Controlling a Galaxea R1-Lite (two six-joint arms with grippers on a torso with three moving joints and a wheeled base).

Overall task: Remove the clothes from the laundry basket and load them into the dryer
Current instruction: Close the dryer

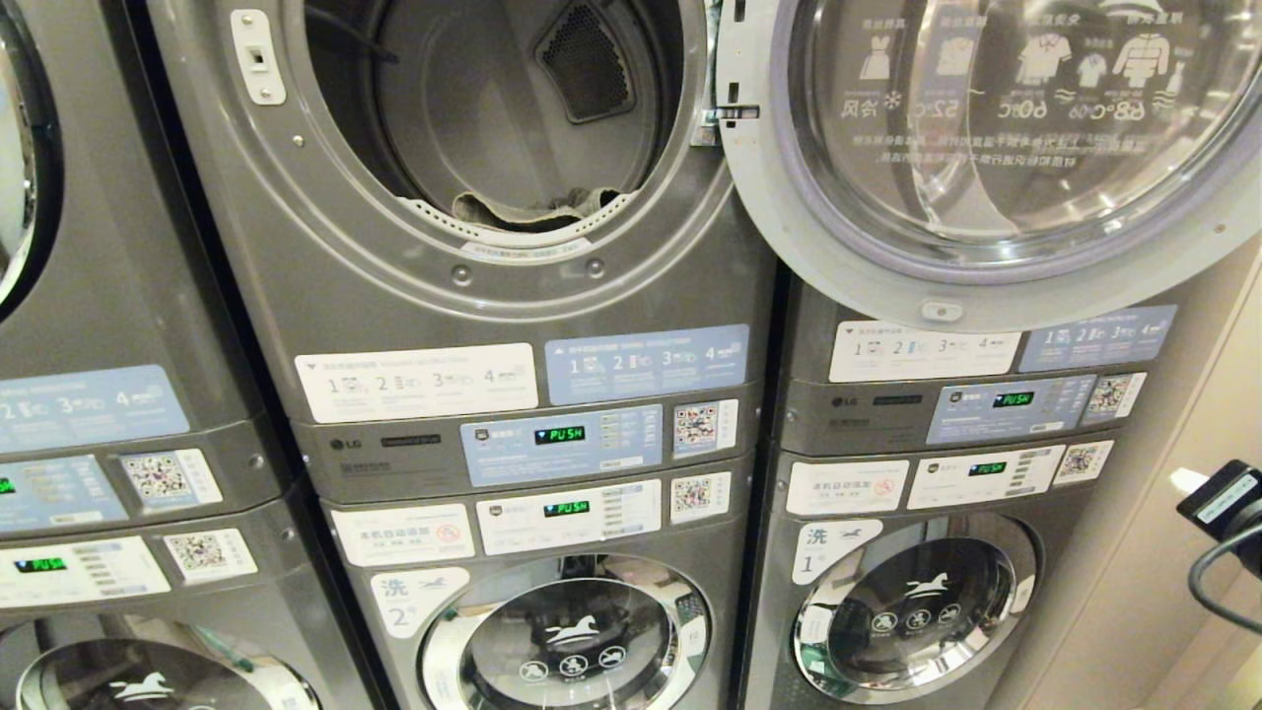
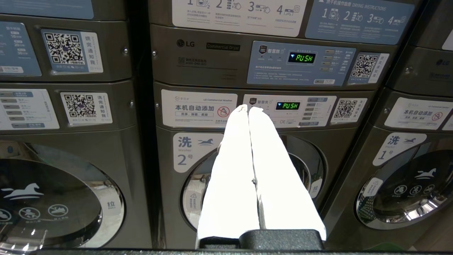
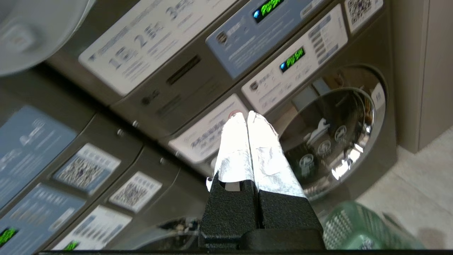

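1. Head view is showing three grey stacked machines, and I am reading them from left to right: the left stack (image 1: 118, 394) is cut off at the frame edge, and the middle stack's dryer (image 1: 473, 158) is standing open in front of me.
2. Inside that dryer's drum, a pale bit of cloth (image 1: 532, 205) is lying at the bottom, just behind the rim of the opening.
3. Its round door (image 1: 986, 148) is hanging swung out to the right, covering the top of the right stack (image 1: 937, 473).
4. My left gripper (image 2: 247, 108) is pointing at the middle stack's lower panel, above washer number 2 (image 2: 247, 184); its white fingers (image 2: 230, 170) are pressing together with nothing between them.
5. My right gripper (image 3: 242, 115) is aiming at the right stack's washer number 1 (image 3: 336, 131), its fingers likewise pressing together and carrying nothing.
6. Beneath my right gripper, a corner of the green laundry basket (image 3: 357, 226) is sitting on the floor; I cannot tell what is in it.
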